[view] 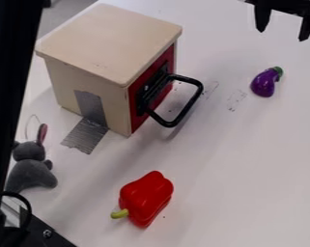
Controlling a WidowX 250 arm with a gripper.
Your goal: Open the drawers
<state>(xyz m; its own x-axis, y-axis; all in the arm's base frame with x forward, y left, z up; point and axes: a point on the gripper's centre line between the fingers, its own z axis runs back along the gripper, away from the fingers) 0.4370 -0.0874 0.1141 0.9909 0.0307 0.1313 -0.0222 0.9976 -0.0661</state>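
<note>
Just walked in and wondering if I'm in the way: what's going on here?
The gripper hangs open over the table, holding nothing. The wooden box has a red drawer front with a black handle; the drawer looks shut, and nothing touches the handle. The task is to open it.

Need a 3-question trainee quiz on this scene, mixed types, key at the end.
1. Multiple choice: what colour is the drawer front? a) blue b) red c) green
2. Short answer: in the picture, which is nearer the gripper: the eggplant or the pepper?
3. True or false: the gripper is clamped on the black handle.

Key: 1 b; 2 eggplant; 3 false.
</note>
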